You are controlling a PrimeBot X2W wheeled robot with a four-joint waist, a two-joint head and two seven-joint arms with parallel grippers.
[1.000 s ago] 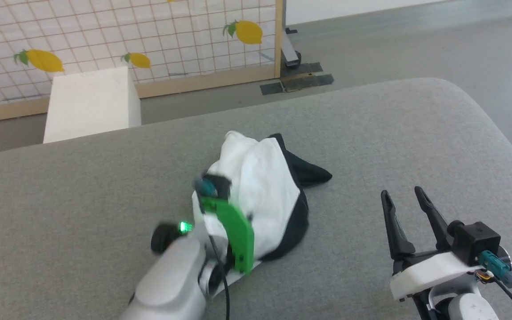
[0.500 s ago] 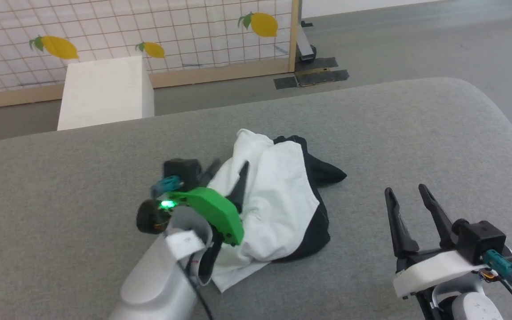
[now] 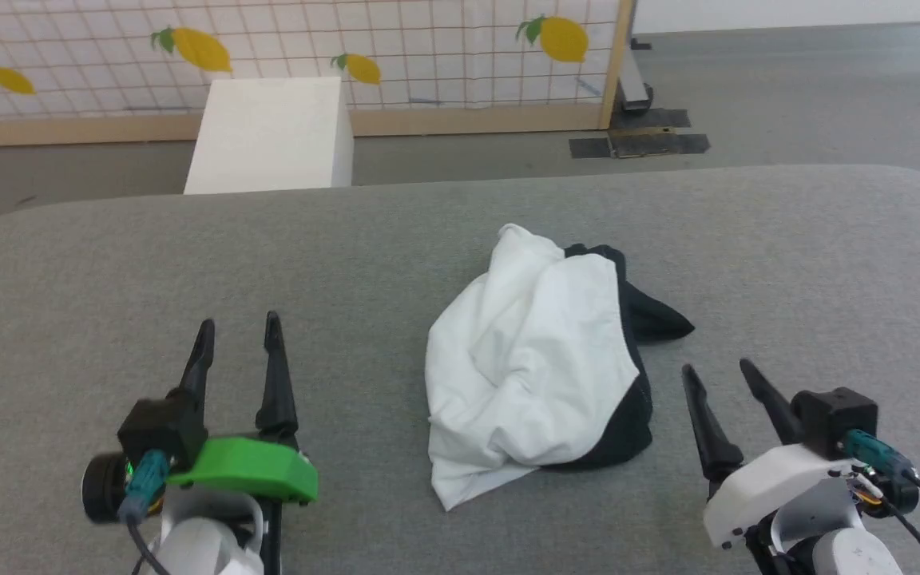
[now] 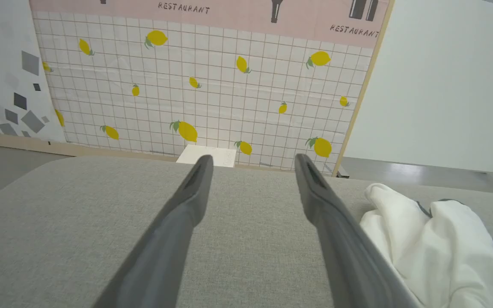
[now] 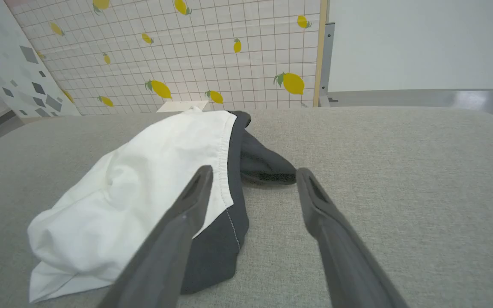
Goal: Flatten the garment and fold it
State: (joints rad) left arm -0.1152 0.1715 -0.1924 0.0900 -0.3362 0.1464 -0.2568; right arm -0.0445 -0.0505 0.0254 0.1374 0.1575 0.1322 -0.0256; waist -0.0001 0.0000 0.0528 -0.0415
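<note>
The garment [image 3: 532, 359] lies in a crumpled heap near the middle of the grey worktop [image 3: 396, 239], between the two end effectors. Most of what shows is white cloth, bunched into soft folds and rising to a peak at the far side. One loose white corner points toward the near edge. Black fabric runs along the heap's right side and curls under its near right corner. A black piece pokes out flat to the right, at the far side. In the right wrist view a stitched hem edges the white cloth where it meets the black.

The left end effector [image 3: 239, 319] stands to the left of the heap, well apart from it, fingers spread wide with nothing between them. The right end effector [image 3: 717, 367] sits just beside the black edge on the right, also spread wide and holding nothing. In the head view it is clear of the cloth.

Beyond the worktop stand a white box [image 3: 268, 132] and a lemon-print panel [image 3: 428, 40].
</note>
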